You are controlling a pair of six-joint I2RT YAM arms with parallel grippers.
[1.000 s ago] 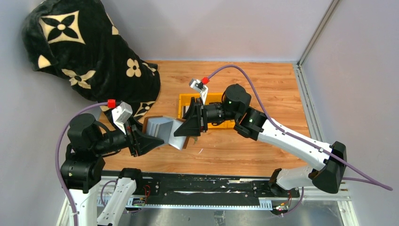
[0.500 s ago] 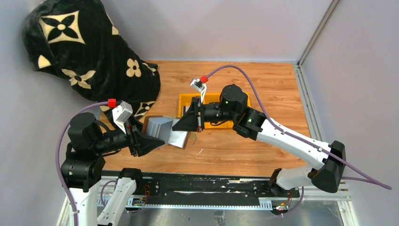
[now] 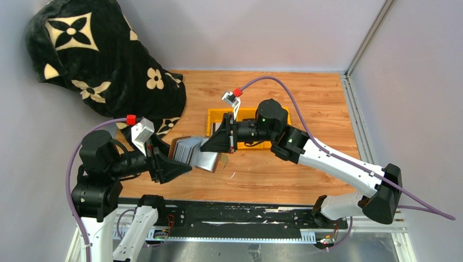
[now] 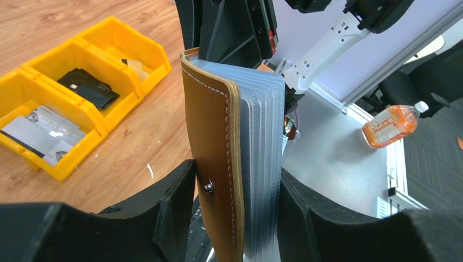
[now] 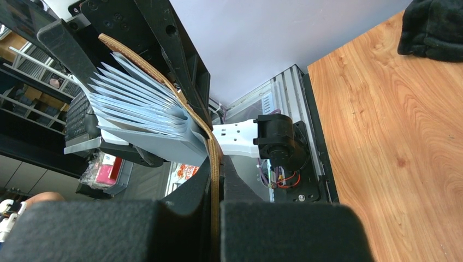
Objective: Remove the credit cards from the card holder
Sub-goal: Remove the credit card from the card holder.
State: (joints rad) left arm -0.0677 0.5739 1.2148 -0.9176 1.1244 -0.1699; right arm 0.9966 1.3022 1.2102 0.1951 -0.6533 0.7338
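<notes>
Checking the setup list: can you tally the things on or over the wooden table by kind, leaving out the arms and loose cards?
card holder: 1
yellow three-compartment tray: 1
black floral blanket: 1
Total: 3

A brown leather card holder (image 4: 218, 147) with pale stitching and a metal snap is held on edge above the tabletop, its grey-silver sleeves fanned out. The right hand (image 3: 204, 147) pinches one leather cover; the opposite end sits between the left hand's (image 3: 187, 164) fingers.
</notes>
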